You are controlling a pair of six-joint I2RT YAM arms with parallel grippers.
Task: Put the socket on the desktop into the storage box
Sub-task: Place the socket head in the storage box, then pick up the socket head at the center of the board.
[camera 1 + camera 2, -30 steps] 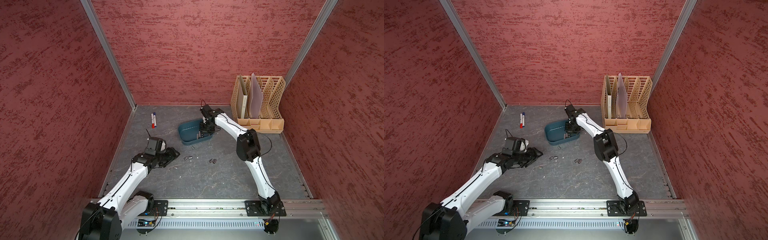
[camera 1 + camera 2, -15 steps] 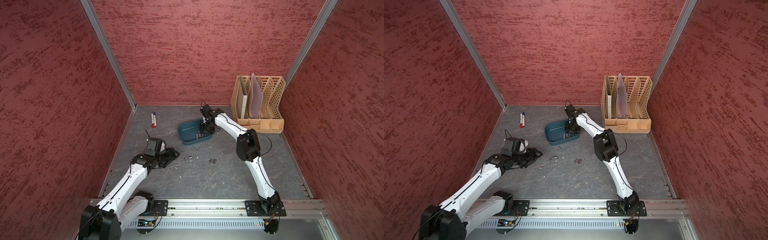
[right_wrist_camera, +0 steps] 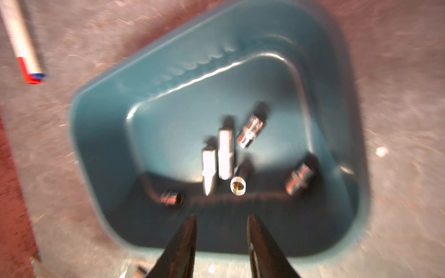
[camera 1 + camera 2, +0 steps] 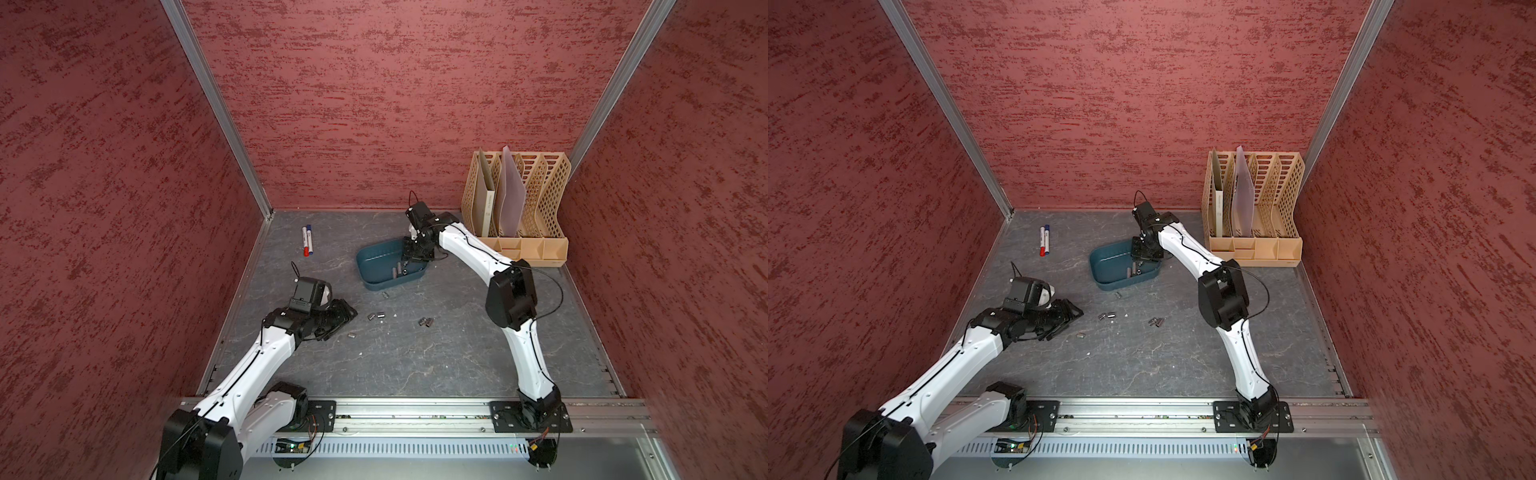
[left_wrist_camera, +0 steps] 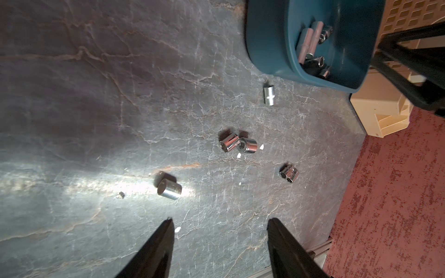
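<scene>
While right gripper (image 3: 221, 216) hangs over storage box (image 3: 101, 134) with jaws parted and empty, boxed sockets (image 3: 225, 154) lie on its floor, perhaps six, blur hinders count. Left gripper (image 5: 220, 219) spread wide, empty, low over desktop (image 5: 96, 96). Loose sockets (image 5: 289, 173) on desktop outside box: nearest socket (image 5: 169, 189) just ahead of left jaws, touching pair (image 5: 237, 145) beyond

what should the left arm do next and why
Probably ease the left end effector forward and down onto the nearest socket: its jaws stand open and empty, and that socket lies loose on the desktop just ahead of them.
</scene>
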